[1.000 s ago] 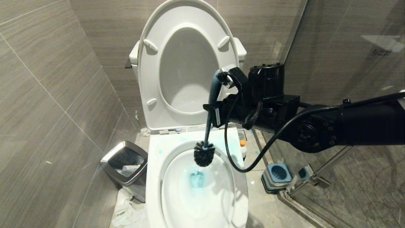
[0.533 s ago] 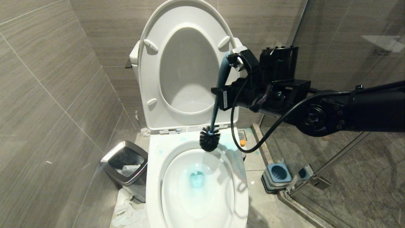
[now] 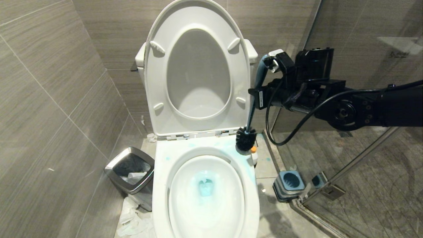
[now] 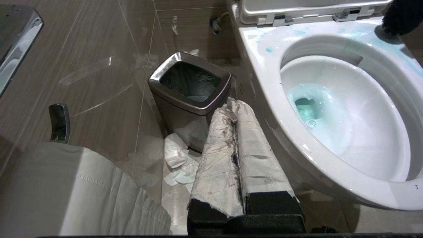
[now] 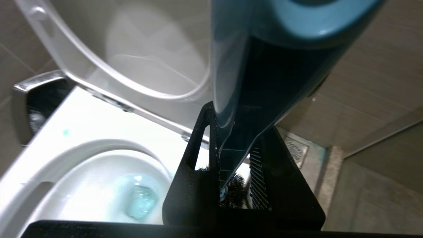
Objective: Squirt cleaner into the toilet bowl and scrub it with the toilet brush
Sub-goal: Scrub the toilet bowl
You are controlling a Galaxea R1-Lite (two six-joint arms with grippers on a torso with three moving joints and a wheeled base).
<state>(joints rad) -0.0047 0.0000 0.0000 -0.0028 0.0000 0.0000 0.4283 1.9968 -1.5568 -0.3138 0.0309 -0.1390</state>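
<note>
My right gripper (image 3: 257, 96) is shut on the blue-grey handle of the toilet brush (image 3: 254, 99), which hangs upright. Its black bristle head (image 3: 246, 138) is in the air over the back right corner of the toilet rim. The right wrist view shows the handle (image 5: 238, 99) clamped between the fingers of the gripper (image 5: 238, 134). The toilet bowl (image 3: 185, 201) stands open with blue-tinted water at its bottom and blue smears on the rim. The cleaner (image 3: 253, 150) stands on the floor right of the toilet, partly in view beside the brush head. My left gripper (image 4: 231, 103) is shut and empty, low beside the bowl (image 4: 363, 132).
The seat and lid (image 3: 158, 82) are raised against the tank. A silver-rimmed waste bin (image 3: 130, 168) and crumpled paper (image 3: 132, 221) lie left of the toilet. The square brush holder (image 3: 289, 183) sits on the floor to the right, by the glass shower door (image 3: 350, 172).
The right arm has swung to the right. The brush head has left the bowl and now hangs over the rim's back right corner.
</note>
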